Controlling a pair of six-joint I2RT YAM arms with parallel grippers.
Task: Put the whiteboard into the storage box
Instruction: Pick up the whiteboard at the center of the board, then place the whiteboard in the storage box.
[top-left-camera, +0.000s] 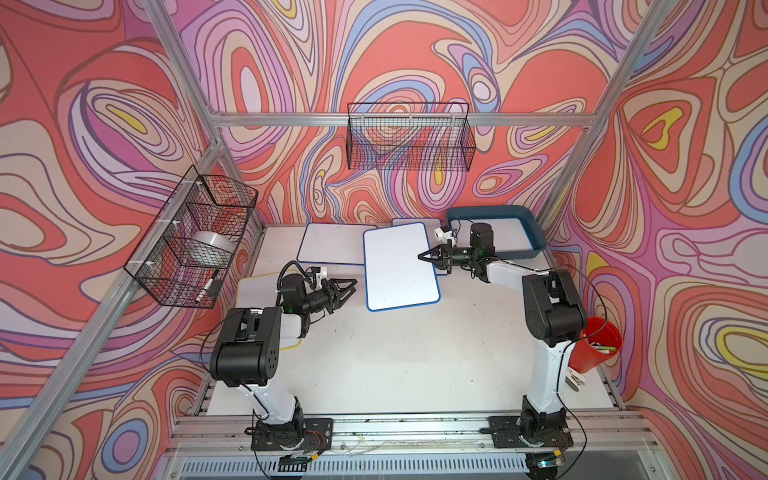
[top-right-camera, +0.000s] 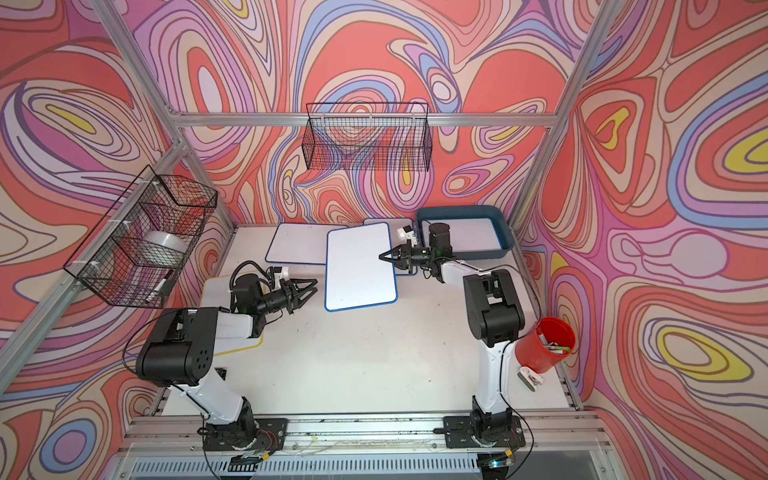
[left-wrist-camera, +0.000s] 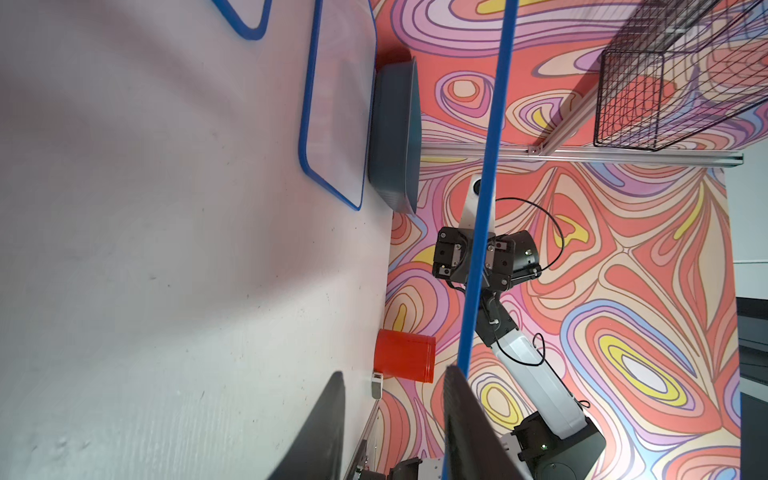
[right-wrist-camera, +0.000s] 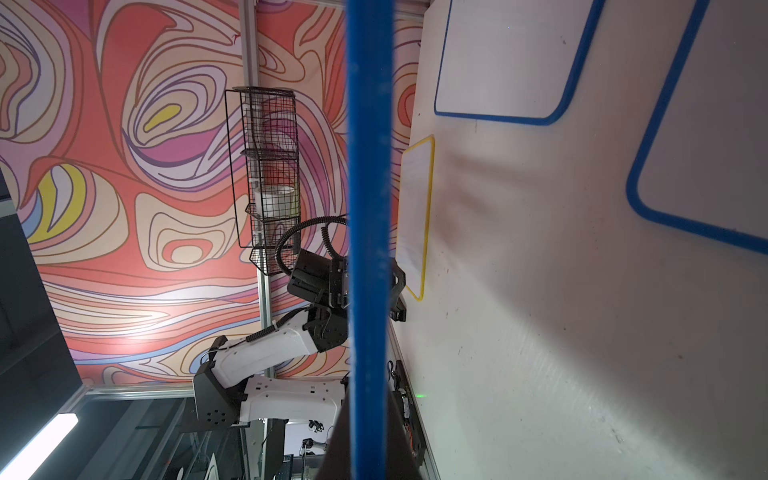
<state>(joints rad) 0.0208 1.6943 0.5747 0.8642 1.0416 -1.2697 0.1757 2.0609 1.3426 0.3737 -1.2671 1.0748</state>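
Left gripper (top-left-camera: 354, 287), fingers spread, sits beside the lifted whiteboard (top-left-camera: 399, 266); right gripper (top-left-camera: 419, 257) pinches its opposite edge near the box (top-left-camera: 534, 230)

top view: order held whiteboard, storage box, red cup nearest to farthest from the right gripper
1. held whiteboard, clamped in the right gripper
2. storage box, just behind, back right corner
3. red cup, far off at front right edge
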